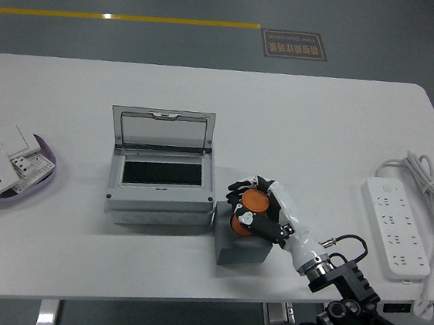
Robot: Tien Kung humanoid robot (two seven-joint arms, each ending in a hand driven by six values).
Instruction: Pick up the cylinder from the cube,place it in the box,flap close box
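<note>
Fingers of our right hand (262, 210) wrap the orange cylinder (255, 203) on the cube (238, 246); probably light, rigid, slick-sided.

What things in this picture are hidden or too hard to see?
- Orange cylinder, head view: the right hand wraps it, so its lower part and whether it has left the grey cube are hidden.
- Box, head view: the inside is dark, so its contents cannot be told.
- Purple dish, head view: the white plates piled in it hide the inside; their details are too small.
- Left arm: outside the picture.
</note>
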